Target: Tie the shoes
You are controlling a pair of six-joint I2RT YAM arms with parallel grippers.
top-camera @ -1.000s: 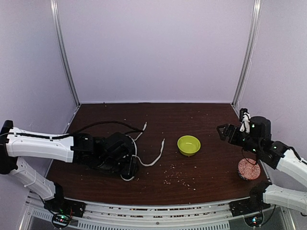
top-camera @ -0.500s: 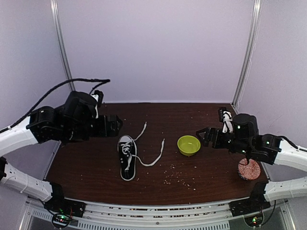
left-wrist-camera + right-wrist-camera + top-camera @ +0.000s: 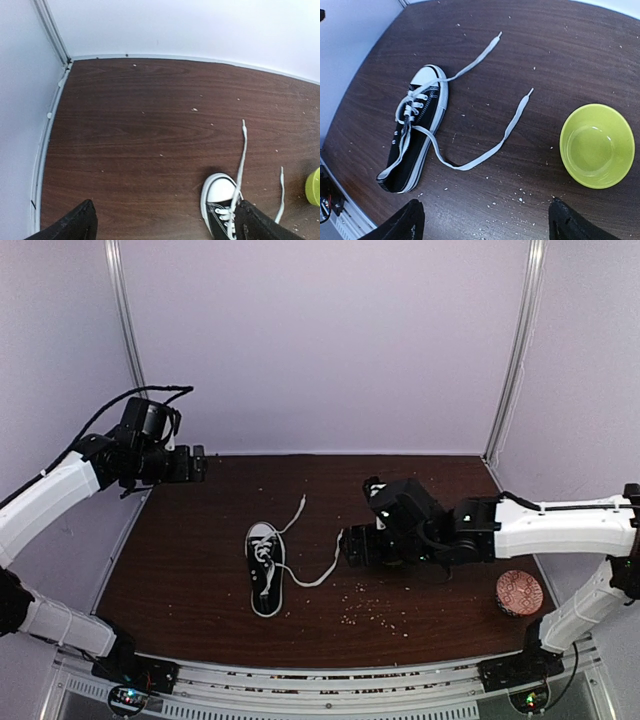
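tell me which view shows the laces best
The right wrist view: the sneaker and both loose laces lie unobstructed. The top external view shows them small; the left wrist view catches only the toe and lace ends.

Dark brown wood-grain tabletop (image 3: pixel 200 570), with pale crumbs (image 3: pixel 375 612) scattered over it. Plain pale-lilac walls (image 3: pixel 320 340) on three sides, metal posts (image 3: pixel 135 350) at both back corners. Slotted metal rail (image 3: pixel 330 682) along near edge. Light even, diffuse.

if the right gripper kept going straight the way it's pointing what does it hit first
Probably the white lace looped on the table between the sneaker and the green bowl; the open right gripper aims at it. Depth is unclear, so it might land on bare wood beside it.
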